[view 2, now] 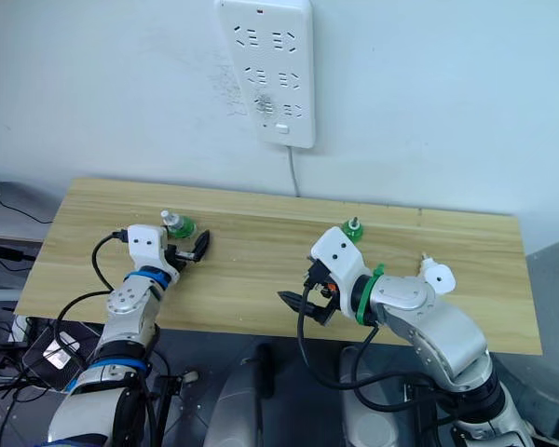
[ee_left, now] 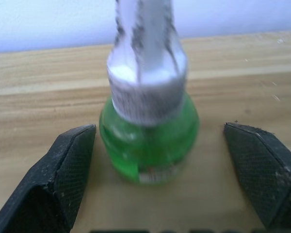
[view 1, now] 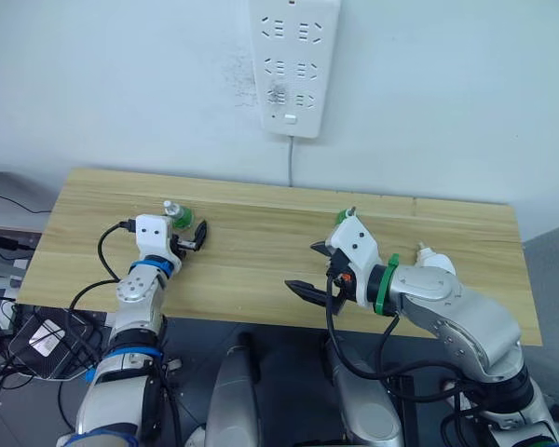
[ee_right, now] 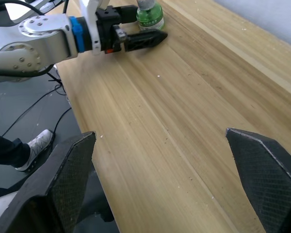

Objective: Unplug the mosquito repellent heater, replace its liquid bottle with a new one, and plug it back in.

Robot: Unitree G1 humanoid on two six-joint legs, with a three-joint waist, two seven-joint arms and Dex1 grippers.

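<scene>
The heater [view 2: 437,275] lay unplugged on the table [view 1: 261,223] by the right arm, the old bottle [view 2: 353,229] stood apart, and the released left end effector [ee_left: 165,174] framed the capped new bottle [ee_left: 148,145], while the right end effector [view 1: 307,270] was released, so fitting and plugging remained.

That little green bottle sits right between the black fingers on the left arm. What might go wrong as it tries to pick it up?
The left gripper is open, one finger nearer the tiny translucent green bottle with the pale screw cap than the other. Closing unevenly could push or tip the bottle on the wooden table. Its round, smooth body might also slip out of the pinch. The open right gripper hangs over bare wood, too far to help.
</scene>
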